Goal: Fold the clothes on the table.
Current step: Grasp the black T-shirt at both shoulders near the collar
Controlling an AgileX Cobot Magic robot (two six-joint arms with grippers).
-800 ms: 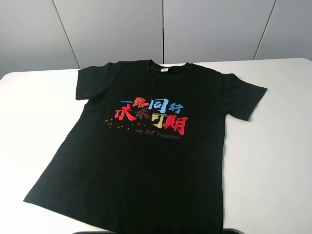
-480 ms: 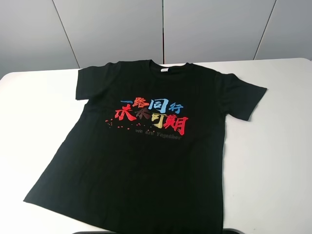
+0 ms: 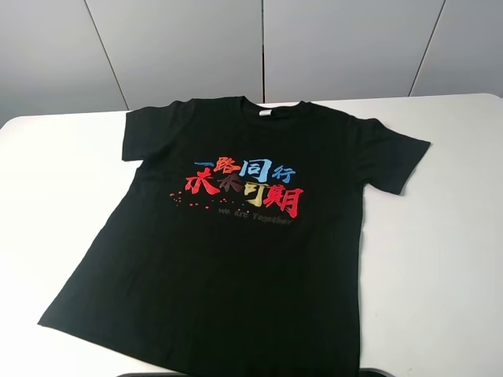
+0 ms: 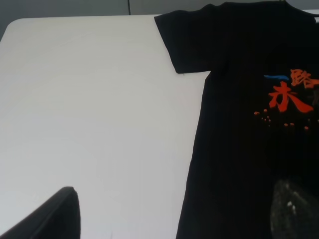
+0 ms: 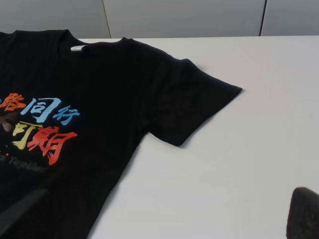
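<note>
T-shirt (image 3: 244,251) lies flat, print up, on the table (image 3: 440,275); both arms' jaws gape wide, empty.

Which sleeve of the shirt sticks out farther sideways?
The sleeve on the right arm's side: it flares outward, while the other sleeve lies tucked close against the T-shirt.

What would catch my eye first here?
A black shirt lies spread flat, print up, across the middle of the white table. Its red, blue and yellow characters on the chest stand out most against the dark cloth.
</note>
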